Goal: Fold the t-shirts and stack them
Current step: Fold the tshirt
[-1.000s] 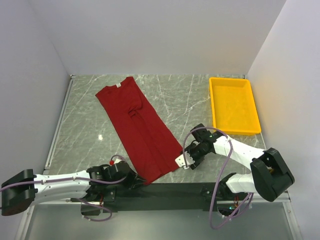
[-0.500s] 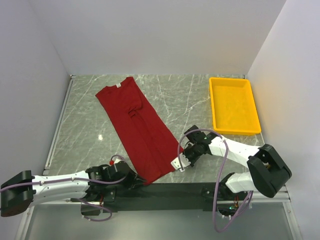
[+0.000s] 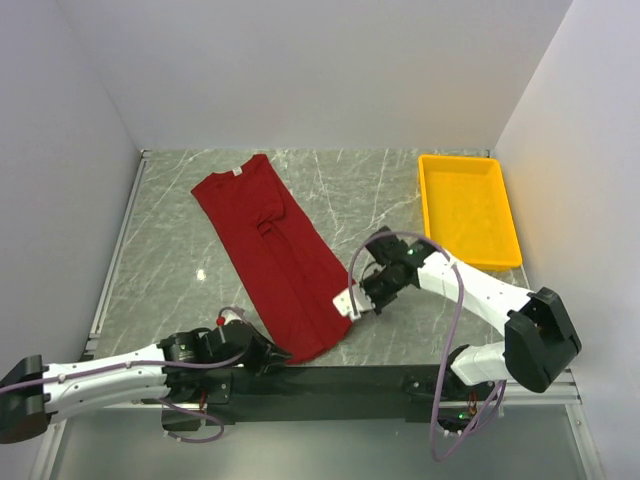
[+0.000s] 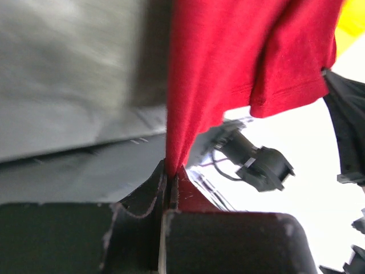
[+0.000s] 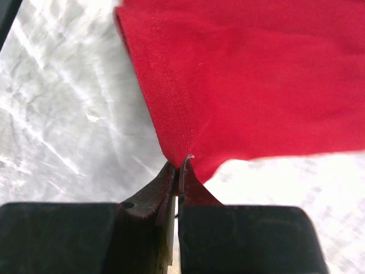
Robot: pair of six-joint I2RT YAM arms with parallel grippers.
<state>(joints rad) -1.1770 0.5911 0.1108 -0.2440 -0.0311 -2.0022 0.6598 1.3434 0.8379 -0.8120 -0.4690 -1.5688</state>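
One t-shirt [image 3: 270, 250], one yellow tray [image 3: 466, 210]

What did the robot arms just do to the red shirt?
The right claw slid left to the near edge of the t-shirt and pinched shut on it. The left claw kept its pinch on the near corner. The rest of the t-shirt and the yellow tray stayed put.
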